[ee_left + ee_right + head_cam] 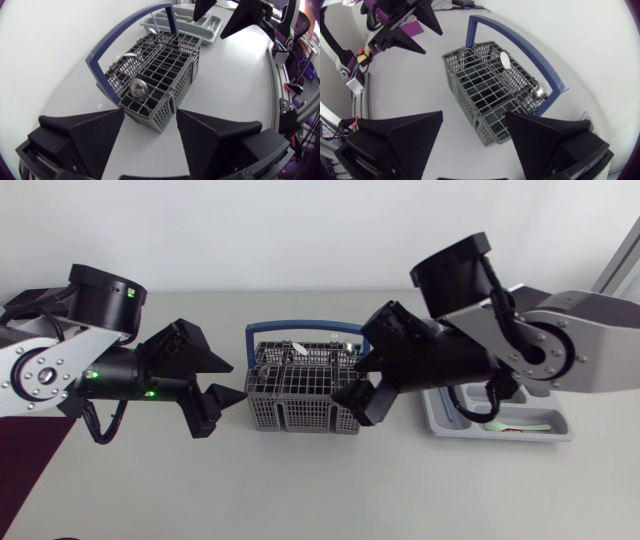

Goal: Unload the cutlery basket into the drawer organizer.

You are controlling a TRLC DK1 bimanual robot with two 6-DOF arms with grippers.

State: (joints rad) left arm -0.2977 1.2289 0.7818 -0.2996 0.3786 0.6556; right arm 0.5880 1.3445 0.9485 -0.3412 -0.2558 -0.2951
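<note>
My left gripper and right gripper both stand released, with the cutlery basket just ahead of each, between them.

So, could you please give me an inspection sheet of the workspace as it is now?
Surface: pale grey table.
Job's things: cutlery basket between both hands, blue handle upright, spoons inside; drawer organizer partly under the right arm.
Clutter: nothing seen.
Hands: left hand open, empty, beside the basket; right hand open, empty, at its other end.
Cables: black cable loop under the left arm; black cables along the right arm.
Surroundings: metal frame and equipment beyond the table.
</note>
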